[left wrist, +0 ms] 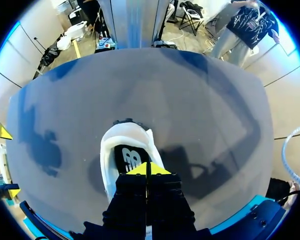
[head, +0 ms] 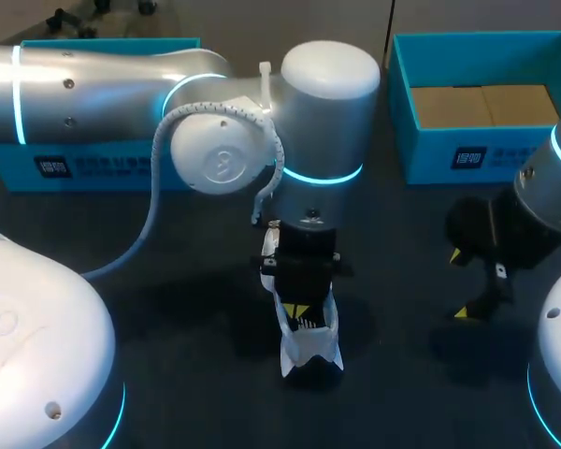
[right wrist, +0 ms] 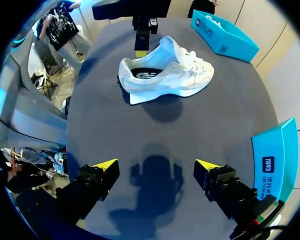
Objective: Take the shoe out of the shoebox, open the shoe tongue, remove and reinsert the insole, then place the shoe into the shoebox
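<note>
In the lower middle, our left gripper (head: 302, 311) is holding its yellow tips pinched together at the heel opening of the soft white laced shoe (head: 310, 344), which is standing on the dark table (head: 168, 374), probably to reach the black insole (left wrist: 131, 159). Whether it is pinching anything, we cannot tell. At the right, our right gripper (head: 460, 283) is hanging wide open and empty, and the stiff teal shoebox (head: 407, 140) is sitting open at the upper right.
</note>
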You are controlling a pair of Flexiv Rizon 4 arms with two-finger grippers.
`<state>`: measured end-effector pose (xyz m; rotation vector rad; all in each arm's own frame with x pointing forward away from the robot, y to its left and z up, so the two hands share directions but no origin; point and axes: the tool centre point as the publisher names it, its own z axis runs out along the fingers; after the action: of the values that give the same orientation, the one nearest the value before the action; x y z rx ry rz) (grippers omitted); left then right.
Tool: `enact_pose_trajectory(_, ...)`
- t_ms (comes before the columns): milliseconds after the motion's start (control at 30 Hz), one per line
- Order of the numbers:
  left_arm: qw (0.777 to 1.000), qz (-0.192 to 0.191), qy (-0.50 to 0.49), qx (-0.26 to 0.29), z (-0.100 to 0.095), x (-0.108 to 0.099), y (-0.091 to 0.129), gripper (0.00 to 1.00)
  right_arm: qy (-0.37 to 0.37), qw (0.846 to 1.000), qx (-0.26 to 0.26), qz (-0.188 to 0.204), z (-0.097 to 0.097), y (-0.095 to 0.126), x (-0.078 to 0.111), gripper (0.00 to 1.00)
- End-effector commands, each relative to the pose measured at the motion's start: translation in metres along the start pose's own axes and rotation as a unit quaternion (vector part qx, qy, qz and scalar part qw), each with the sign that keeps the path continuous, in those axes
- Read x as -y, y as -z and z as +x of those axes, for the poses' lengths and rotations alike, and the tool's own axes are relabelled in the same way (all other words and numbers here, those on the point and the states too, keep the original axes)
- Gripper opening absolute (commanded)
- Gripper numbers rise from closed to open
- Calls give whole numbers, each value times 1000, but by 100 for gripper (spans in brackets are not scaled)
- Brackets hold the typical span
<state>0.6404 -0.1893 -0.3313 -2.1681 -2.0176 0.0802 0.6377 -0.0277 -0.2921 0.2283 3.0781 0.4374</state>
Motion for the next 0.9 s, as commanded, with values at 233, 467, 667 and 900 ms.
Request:
enact_pose_trajectory(233,1000,0,0,-1,-1,-1,-2,0,0,1000,2,1,1,-1,0,100)
enact_pose_trajectory(467,1000,5,-6,-7,-2,-3,-16,0,0,1000,2,1,1,-1,0,100)
enact_pose_trajectory(667,1000,15,-16,1,-5,-6,-36,0,0,1000,2,1,1,-1,0,100)
enact_pose_trajectory(900,1000,11,-16,0,-6,-10,-37,0,0,1000,2,1,1,-1,0,100)
